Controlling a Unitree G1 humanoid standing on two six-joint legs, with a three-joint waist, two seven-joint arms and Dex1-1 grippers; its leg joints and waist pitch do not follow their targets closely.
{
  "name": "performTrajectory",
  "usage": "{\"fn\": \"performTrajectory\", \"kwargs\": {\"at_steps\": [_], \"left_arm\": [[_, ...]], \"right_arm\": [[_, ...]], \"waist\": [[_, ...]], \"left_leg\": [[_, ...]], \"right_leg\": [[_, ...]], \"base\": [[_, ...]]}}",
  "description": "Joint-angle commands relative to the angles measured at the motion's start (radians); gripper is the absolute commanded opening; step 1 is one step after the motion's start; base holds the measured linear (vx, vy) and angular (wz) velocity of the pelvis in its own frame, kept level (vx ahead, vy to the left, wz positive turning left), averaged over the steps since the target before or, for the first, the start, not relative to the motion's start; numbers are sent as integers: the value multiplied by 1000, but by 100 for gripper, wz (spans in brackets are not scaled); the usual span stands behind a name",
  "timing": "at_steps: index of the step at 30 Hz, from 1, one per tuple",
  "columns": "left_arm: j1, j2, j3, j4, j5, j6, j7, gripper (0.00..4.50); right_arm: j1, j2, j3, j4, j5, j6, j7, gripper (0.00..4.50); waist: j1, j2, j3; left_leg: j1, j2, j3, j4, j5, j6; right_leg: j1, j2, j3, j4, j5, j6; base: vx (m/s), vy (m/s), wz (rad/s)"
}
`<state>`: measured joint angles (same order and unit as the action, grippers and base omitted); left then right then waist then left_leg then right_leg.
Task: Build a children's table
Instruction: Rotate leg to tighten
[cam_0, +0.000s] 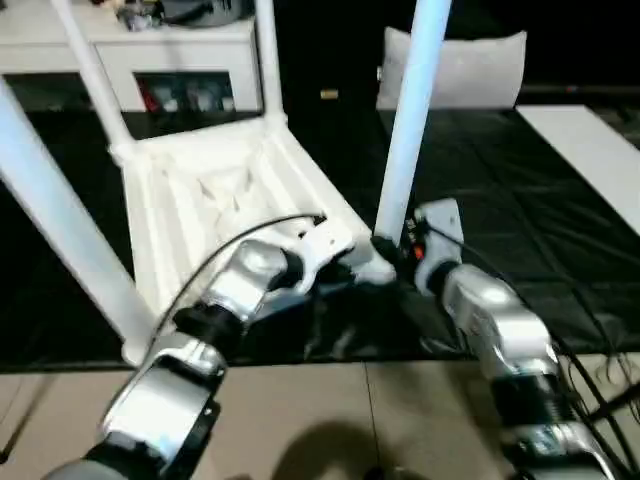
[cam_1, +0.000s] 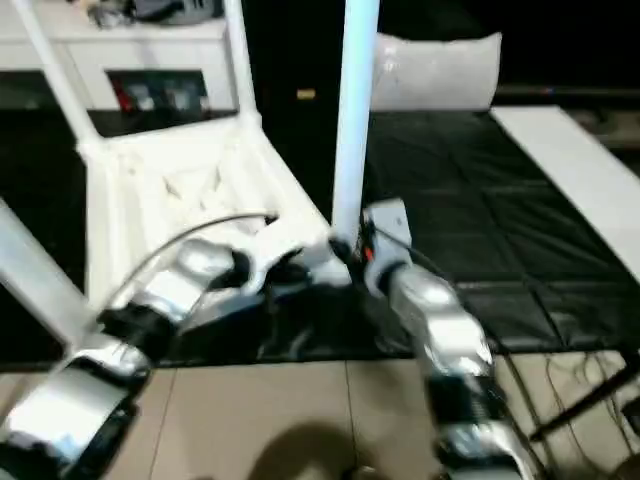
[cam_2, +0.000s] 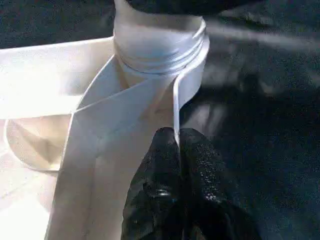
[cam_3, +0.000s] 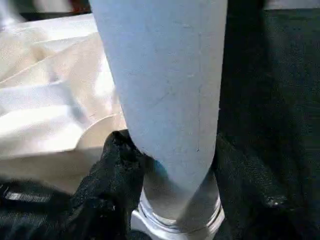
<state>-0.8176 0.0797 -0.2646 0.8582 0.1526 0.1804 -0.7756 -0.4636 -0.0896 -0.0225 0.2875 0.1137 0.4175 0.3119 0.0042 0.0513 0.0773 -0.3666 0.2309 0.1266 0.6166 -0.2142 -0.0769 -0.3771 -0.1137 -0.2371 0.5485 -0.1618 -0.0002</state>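
Right gripper (cam_0: 392, 250): closed around the base of the near leg (cam_0: 412, 120), just above the corner socket (cam_2: 159, 47).
Left gripper (cam_2: 178, 137): fingers pressed together, pinching a thin rib of the tabletop (cam_0: 215, 190) beside that socket.
Tabletop position: upside down on the dark mat (cam_0: 500, 200), ahead of both arms.
Leg axis: upright, rising from the near right corner.
Nearer arm: right; the leg is judged seated or nearly seated.
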Motion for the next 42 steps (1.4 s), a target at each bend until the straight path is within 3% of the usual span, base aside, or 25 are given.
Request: {"fn": "performTrajectory", "kwargs": {"at_steps": [1, 2, 3, 4, 5, 6, 7, 8, 9, 11, 12, 14, 17, 19, 24, 27, 33, 37, 42], "left_arm": [[-35, -21, 14, -35, -11, -12, 33, 0], [-32, -17, 15, -41, -10, -9, 33, 0], [-29, -12, 13, -45, -9, -8, 31, 0], [-26, -3, 9, -47, -7, -14, 21, 0], [-22, 9, 4, -49, -5, -20, 8, 0], [-17, 20, -1, -53, -4, -30, -10, 0], [-12, 29, -3, -56, -5, -35, -24, 0], [-9, 37, -4, -58, -6, -39, -35, 0], [-1, 53, -8, -63, -9, -50, -66, 0], [7, 71, -13, -68, -11, -56, -96, 0], [12, 91, -22, -68, -10, -83, -132, 0], [18, 111, -32, -69, -8, -97, -168, 0], [34, 168, -63, -68, -4, -180, -283, 0], [42, 192, -78, -67, -13, -233, -358, 0], [52, 257, -130, -69, -14, -342, -535, 0], [55, 276, -158, -86, -30, -394, -642, 0], [66, 265, -185, -123, -44, -414, -712, 0], [64, 255, -195, -123, -43, -429, -724, 0], [57, 259, -192, -103, -37, -457, -731, 0]], "right_arm": [[-3, 26, 6, -2, 20, -20, -4, 267], [-2, 27, 5, -6, 27, -25, -2, 267], [-1, 26, 4, -11, 31, -31, 2, 299], [3, 21, 1, -17, 36, -34, 11, 299], [8, 14, -4, -24, 41, -36, 20, 308], [13, 4, -8, -30, 49, -39, 42, 313], [18, -11, -6, -35, 52, -43, 65, 320], [22, -24, -4, -38, 51, -44, 79, 331], [30, -50, -2, -41, 53, -51, 116, 343], [38, -81, 0, -45, 60, -56, 166, 354], [43, -110, -7, -45, 71, -56, 210, 368], [47, -146, -9, -44, 83, -62, 266, 383], [56, -255, 10, -32, 96, -82, 422, 411], [64, -298, 28, -32, 106, -92, 504, 427], [89, -386, 73, -59, 157, -110, 738, 427], [89, -420, 104, -62, 196, -104, 867, 393], [79, -414, 139, -58, 216, -84, 946, 345], [68, -407, 163, -41, 218, -80, 980, 312], [61, -409, 175, -37, 233, -71, 1016, 260]], "waist": [[-1, 13, -80], [-16, -28, -78], [28, -67, -83], [34, -72, -90], [46, -55, -100], [46, -48, -105], [46, -41, -111], [46, -38, -114], [47, -42, -114], [53, -43, -113], [60, -42, -107], [65, -42, -104], [69, -43, -98], [68, -46, -94], [77, -46, -87], [96, -44, -93], [118, -44, -98], [123, -50, -97], [134, -48, -98]], "left_leg": [[39, 83, -42, -150, -541, 43], [42, 15, -11, -110, -517, 22], [13, -64, 26, -43, -249, 19], [-10, -59, 23, -48, -170, 38], [-17, -43, 17, -66, -61, 61], [-22, -37, 15, -68, -14, 73], [-22, -25, 12, -64, 62, 97], [-19, -23, 13, -58, 94, 111], [-20, -25, 19, -54, 107, 156], [-20, -25, 23, -54, 84, 176], [-18, -21, 27, -57, 30, 177], [-16, -21, 28, -59, -8, 163], [-12, -17, 28, -66, -95, 119], [-11, -15, 29, -69, -117, 103], [1, -14, 29, -74, -189, 88], [7, -3, 30, -76, -159, 89], [4, 6, 29, -78, -125, 82], [3, 2, 32, -78, -133, 71], [6, 2, 34, -78, -132, 62]], "right_leg": [[37, -45, 143, 48, -103, -44], [27, -47, 141, -14, -174, -86], [35, -80, 143, -72, -647, -24], [49, -81, 145, -63, -652, -6], [48, -71, 153, -48, -517, -35], [48, -59, 151, -35, -409, -65], [42, -46, 150, -9, -196, -134], [40, -42, 150, 3, -103, -170], [40, -40, 148, 11, 18, -237], [41, -41, 147, 8, 15, -255], [40, -43, 146, -3, -63, -255], [40, -43, 145, -11, -130, -240], [40, -44, 142, -31, -282, -181], [36, -44, 143, -37, -317, -165], [35, -47, 138, -56, -451, -117], [27, -48, 143, -46, -395, -144], [31, -53, 149, -24, -281, -201], [32, -55, 148, -30, -320, -183], [30, -54, 147, -36, -354, -157]], "base": [[70, 31, -14], [83, 5, 0], [82, -5, 0], [82, -5, 0], [52, -24, -3], [60, -28, -3], [60, -28, -3], [0, 0, 0], [0, 0, 0], [0, 0, 0], [0, 0, 0], [0, 0, 0], [0, 0, 0], [0, 0, 0], [0, 0, 0], [0, 0, 0], [0, 0, 0], [0, 0, 0], [0, 0, 0]]}}
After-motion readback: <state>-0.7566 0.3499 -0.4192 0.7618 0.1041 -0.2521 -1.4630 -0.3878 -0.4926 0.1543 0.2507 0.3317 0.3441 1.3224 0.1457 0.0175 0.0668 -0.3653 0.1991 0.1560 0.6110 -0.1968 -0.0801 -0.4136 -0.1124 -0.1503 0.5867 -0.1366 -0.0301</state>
